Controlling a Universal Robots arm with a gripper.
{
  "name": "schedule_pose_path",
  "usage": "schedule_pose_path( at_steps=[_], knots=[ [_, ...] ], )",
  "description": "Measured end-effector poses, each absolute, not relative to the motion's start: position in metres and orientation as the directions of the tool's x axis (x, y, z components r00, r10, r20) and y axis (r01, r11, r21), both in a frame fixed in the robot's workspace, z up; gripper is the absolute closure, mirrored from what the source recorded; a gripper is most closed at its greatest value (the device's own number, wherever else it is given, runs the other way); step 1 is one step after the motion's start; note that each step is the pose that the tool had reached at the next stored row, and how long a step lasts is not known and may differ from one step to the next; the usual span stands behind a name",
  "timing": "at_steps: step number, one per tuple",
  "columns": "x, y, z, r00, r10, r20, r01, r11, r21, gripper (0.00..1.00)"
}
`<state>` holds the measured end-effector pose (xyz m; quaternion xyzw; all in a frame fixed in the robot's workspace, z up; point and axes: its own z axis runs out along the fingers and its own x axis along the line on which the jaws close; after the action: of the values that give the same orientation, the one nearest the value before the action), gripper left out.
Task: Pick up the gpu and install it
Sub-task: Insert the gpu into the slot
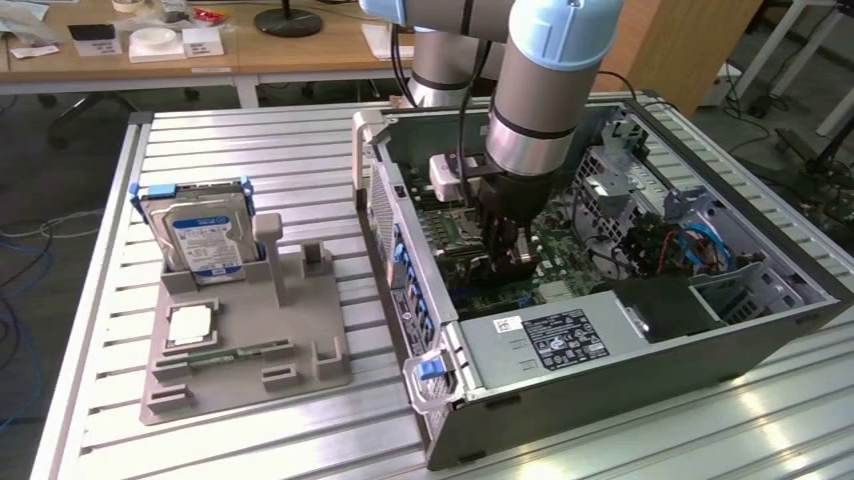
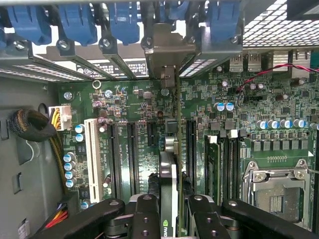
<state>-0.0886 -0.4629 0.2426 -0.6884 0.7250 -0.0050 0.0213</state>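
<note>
My gripper reaches down into the open computer case, over the green motherboard. In the wrist view the gpu shows edge-on as a thin dark card with a green logo. It stands upright between my two black fingers, and the gripper is shut on it. Its silver bracket lies against the case's rear slot openings, under the blue retention clips. The card's lower edge runs along a black expansion slot; whether it is seated I cannot tell.
On the exterior view's left a grey fixture plate holds an upright hard drive, a small chip and a green memory stick. Around the card are a power supply, a white slot, a CPU socket and a cable bundle.
</note>
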Motion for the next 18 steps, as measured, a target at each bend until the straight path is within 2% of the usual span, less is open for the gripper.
schedule_pose_path(
  at_steps=[18],
  knots=[
    [-0.0885,-0.4627,0.2438,-0.051,-0.998,-0.026,-0.998,0.052,-0.037,0.73]
  ],
)
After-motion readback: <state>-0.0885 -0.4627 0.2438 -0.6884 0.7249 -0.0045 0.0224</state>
